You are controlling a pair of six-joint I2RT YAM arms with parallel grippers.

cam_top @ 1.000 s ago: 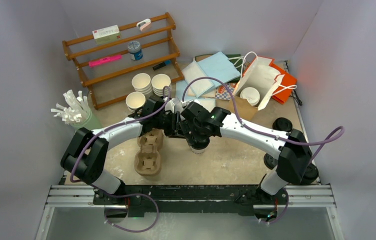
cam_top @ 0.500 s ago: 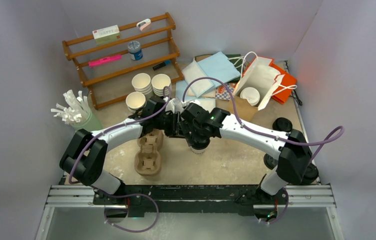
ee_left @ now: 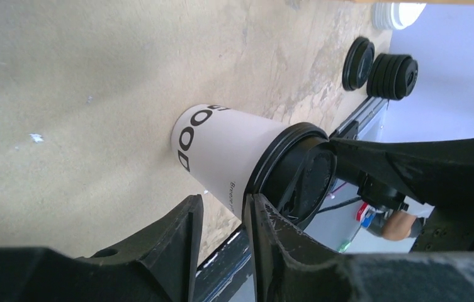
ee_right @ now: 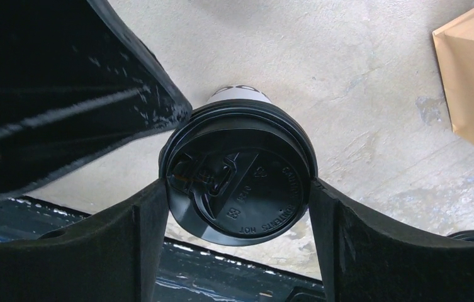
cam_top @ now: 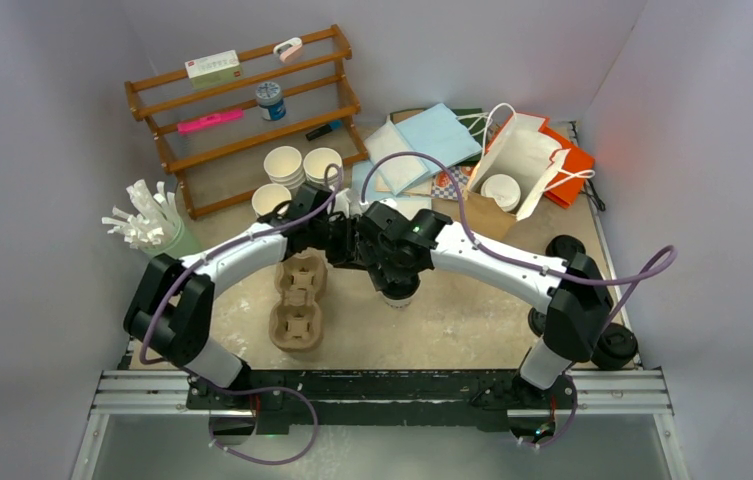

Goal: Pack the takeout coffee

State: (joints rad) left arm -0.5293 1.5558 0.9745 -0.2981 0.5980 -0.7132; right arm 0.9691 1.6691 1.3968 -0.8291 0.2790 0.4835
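The coffee cup (ee_left: pixel 218 148) stands upright on the table (ee_left: pixel 64 94), its black lid (ee_right: pixel 240 189) clamped between the fingers of the right gripper (ee_right: pixel 240 198). The left gripper (ee_left: pixel 221 201) sits just beside the lid, jaws slightly parted and holding nothing.

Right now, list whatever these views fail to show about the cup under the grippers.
- Right wrist view: whether the right gripper presses the black lid or merely flanks it; the lid hides most of the white cup.
- Top view: the right arm covers nearly all of the cup.
- Left wrist view: the cup's print curves out of sight, and the left gripper blocks the lid's lower rim.
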